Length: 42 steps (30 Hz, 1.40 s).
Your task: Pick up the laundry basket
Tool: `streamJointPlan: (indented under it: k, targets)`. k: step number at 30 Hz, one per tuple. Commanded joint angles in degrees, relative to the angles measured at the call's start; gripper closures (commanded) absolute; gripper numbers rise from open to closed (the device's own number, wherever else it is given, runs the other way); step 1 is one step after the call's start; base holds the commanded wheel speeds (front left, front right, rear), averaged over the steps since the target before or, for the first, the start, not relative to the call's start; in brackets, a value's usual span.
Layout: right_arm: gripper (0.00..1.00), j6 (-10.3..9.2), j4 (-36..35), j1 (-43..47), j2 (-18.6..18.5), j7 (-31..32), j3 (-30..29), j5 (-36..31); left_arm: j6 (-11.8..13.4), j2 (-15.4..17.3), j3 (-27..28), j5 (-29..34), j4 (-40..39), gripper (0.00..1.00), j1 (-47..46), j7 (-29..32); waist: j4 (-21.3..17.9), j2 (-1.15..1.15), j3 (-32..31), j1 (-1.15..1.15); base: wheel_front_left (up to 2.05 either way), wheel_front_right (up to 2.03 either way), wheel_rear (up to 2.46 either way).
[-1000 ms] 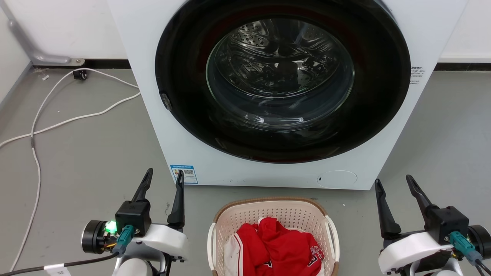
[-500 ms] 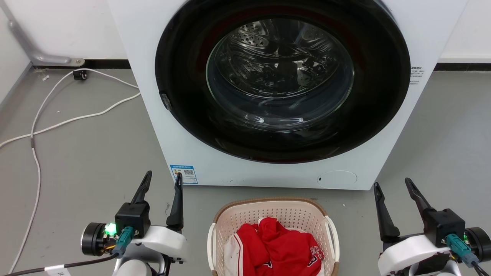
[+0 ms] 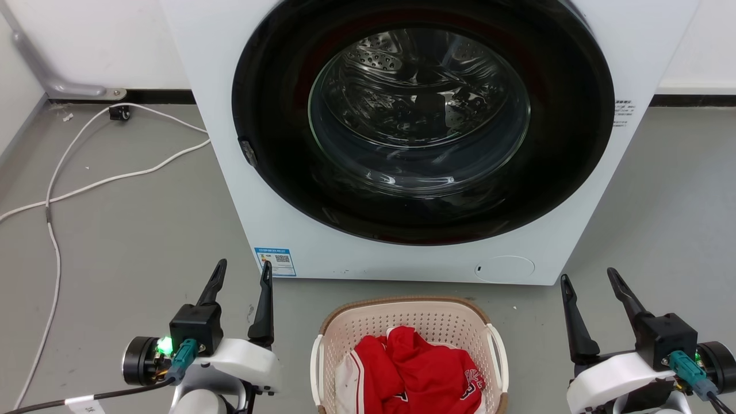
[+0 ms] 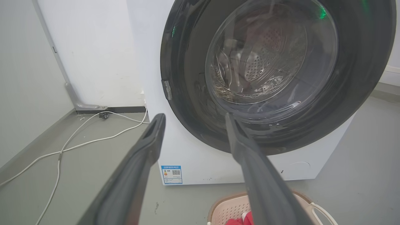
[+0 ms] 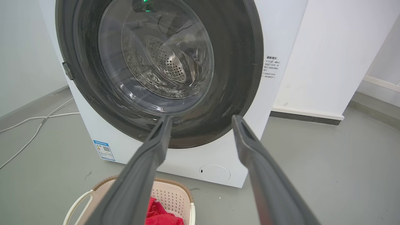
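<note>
On the grey floor (image 3: 126, 241), just in front of the white washer (image 3: 276, 213), the laundry basket (image 3: 437, 321) stands upright with a red garment (image 3: 425, 368) inside. To its left, apart from it, the left claw (image 3: 244, 267) has its fingers spread and grips nothing. To its right, also apart, the right claw (image 3: 588, 277) is likewise spread and empty. Both point toward the washer. A white cable (image 3: 103, 181) lies on the floor at left.
</note>
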Motion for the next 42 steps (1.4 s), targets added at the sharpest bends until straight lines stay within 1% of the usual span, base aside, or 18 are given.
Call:
streamJointPlan:
  k: [1,11,15,20,24,28,32,36,42]
  targets:
    - [0.00,-0.02,0.06,-0.13,0.03,0.00,0.05,0.58,-0.15,-0.06,0.18,-0.04,0.15,0.00,-0.57,-0.15,0.00,0.00,0.06,0.00,0.00,0.00,0.00]
    - [0.00,-0.02,0.12,-0.63,0.03,0.24,0.26,0.65,-0.04,-0.35,0.57,0.30,0.72,0.00,-1.41,-0.15,-0.33,0.00,0.77,0.00,0.00,0.00,0.00]
    - [0.00,-0.02,0.59,-1.31,0.04,1.18,0.27,1.58,0.09,-0.42,0.83,0.16,1.20,0.00,-2.42,-0.15,-0.56,0.00,2.02,0.00,0.00,0.00,0.00]
    - [0.00,-0.02,1.97,-4.39,0.04,2.73,-0.11,2.72,-0.36,-0.49,0.74,-0.27,3.66,0.00,-6.31,-0.15,-1.15,0.00,5.64,0.00,0.00,0.00,0.00]
    - [0.00,-0.02,4.55,-9.28,0.03,3.50,-0.55,3.55,-1.33,0.02,0.77,-0.85,8.60,0.00,-11.93,-0.15,-1.84,0.00,10.34,0.00,0.00,0.00,0.00]
    - [0.00,-0.02,9.65,-14.83,0.04,3.31,-0.51,4.41,-2.25,0.94,0.65,-1.39,15.65,0.00,-18.97,0.33,-2.40,0.00,15.49,0.00,0.00,0.00,0.00]
    - [0.00,-0.03,17.29,-20.62,0.04,5.02,0.50,5.47,-3.44,1.49,0.05,-2.13,22.52,0.00,-25.17,1.95,-2.84,0.00,20.16,0.00,0.00,0.00,0.00]
    - [0.00,-0.02,25.75,-26.47,0.04,7.60,1.74,6.84,-4.58,2.17,-1.03,-3.08,29.24,0.00,-30.86,4.55,-3.40,0.00,24.58,0.00,0.00,0.00,0.00]
    - [0.00,-0.03,37.43,-34.65,0.01,10.69,4.67,10.74,-5.64,2.84,-2.45,-5.57,38.59,0.00,-37.07,9.83,-4.41,0.00,29.89,0.00,0.00,0.00,0.00]
